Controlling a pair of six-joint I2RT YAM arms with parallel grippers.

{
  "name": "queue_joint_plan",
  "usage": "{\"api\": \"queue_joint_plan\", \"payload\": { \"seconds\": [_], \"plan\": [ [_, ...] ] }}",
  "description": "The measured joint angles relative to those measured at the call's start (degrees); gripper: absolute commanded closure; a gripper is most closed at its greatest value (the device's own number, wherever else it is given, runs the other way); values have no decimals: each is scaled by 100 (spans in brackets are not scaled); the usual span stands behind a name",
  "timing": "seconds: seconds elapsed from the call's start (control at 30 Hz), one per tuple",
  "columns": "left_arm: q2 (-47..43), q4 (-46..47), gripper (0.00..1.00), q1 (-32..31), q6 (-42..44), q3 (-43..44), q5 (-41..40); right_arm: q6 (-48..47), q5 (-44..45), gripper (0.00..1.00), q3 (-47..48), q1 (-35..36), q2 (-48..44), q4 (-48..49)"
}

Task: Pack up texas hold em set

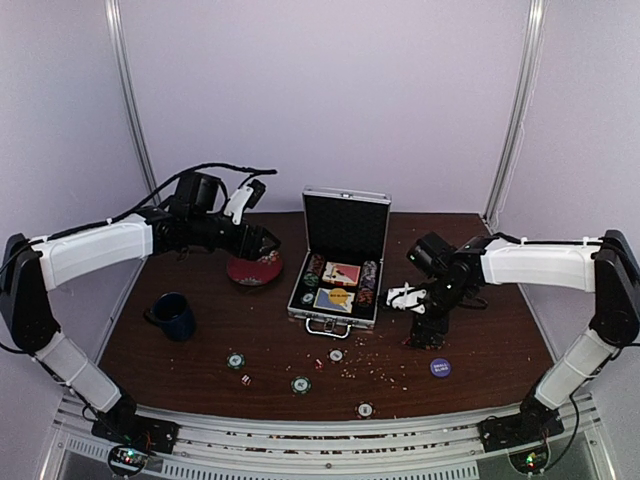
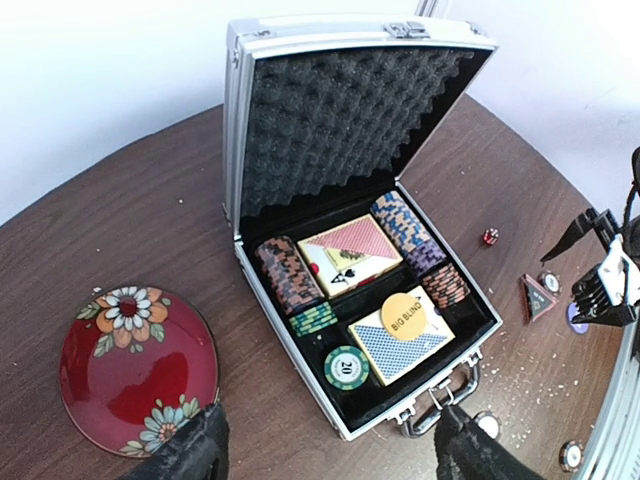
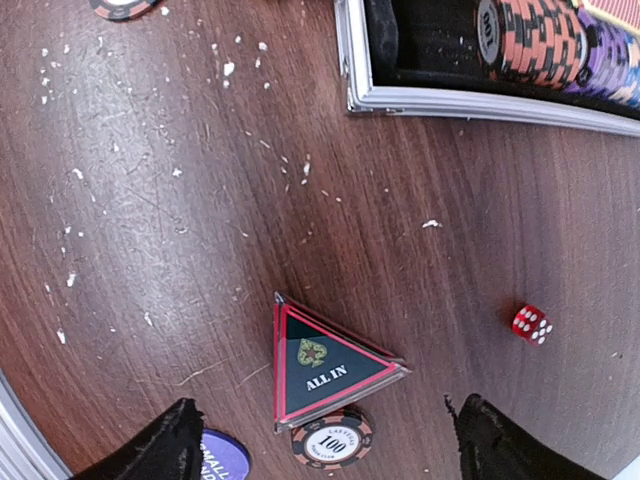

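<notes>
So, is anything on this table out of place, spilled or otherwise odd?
Yes. Pale crumbs are scattered over the table in front of the open case. Several loose chips, a red die and a blue disc lie outside it, and the triangular ALL IN marker rests partly on one chip.

Bright, even, diffuse light from overhead throughout. Shows as a pale sheen on the brown table in the right wrist view, strongest at left, fading to darker wood at right. Soft glossy highlight on the red plate; thin glint along the rim of the ribbed silver case. Short, soft shadows only. Overhead view grainy and soft, loose chips reduced to blobs. Wrist views sharper, bowed toward the edges, dark fingertips blurred at the bottom.
</notes>
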Motion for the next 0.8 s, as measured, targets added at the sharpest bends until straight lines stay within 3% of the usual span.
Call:
{"api": "queue_joint_plan", "payload": {
  "seconds": [0.2,0.47,0.8],
  "plan": [
    [-339,109,22,0,87,-595,-85,302,22,10,74,-17,236,-44],
    [-525,131,14,-2,76,-664,-55,616,35,12,365,-238,741,-151],
    [-575,136,16,0,76,-667,57,680,0,14,586,-529,1049,-260]
  ]
}}
